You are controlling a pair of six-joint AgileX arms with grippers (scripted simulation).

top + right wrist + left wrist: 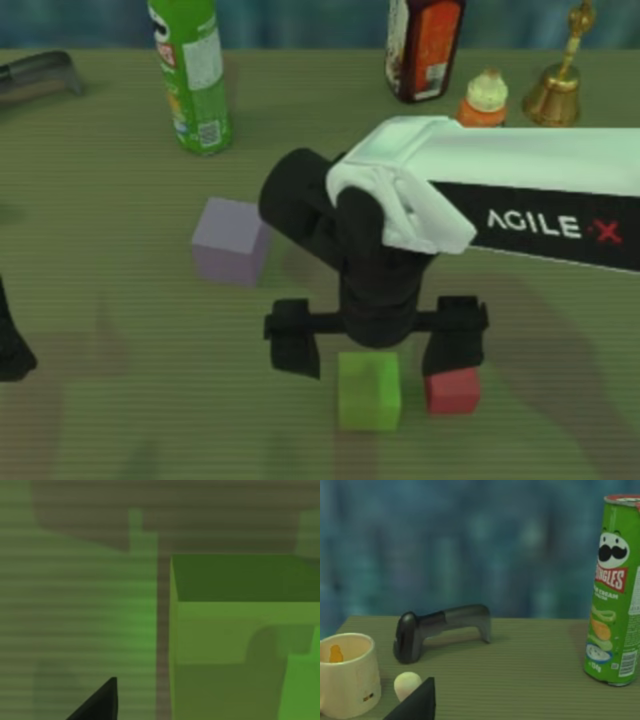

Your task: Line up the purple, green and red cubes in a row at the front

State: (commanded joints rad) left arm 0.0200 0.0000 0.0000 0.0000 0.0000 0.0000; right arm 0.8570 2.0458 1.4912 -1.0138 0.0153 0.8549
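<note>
The lime-green matte cube (369, 390) sits near the front edge of the counter (120, 400), just beside the smaller red matte cube (452, 389) on its right, a narrow gap between them. The pale lilac-purple matte cube (231, 240), the largest, lies well apart, farther back and to the left, towards the middle of the counter. The right gripper (375, 340) hangs over the green cube with its fingers (295, 340) spread wide, gripping nothing; one finger stands left of the green cube, the other overlaps the red cube's back edge from above. In the right wrist view the green cube (240, 630) fills much of the picture, close under the fingers.

My reading is that green and red are already placed and the purple cube is what remains. To do that well, the right gripper should rise straight up before moving sideways, since the finger by the red cube could nudge it out of line. The purple cube should then be gripped square across two flat faces and set left of the green one, on the same line, with a matching gap.

The left gripper (12, 345) is parked at the counter's left edge; whether its fingers are open I cannot tell.
</note>
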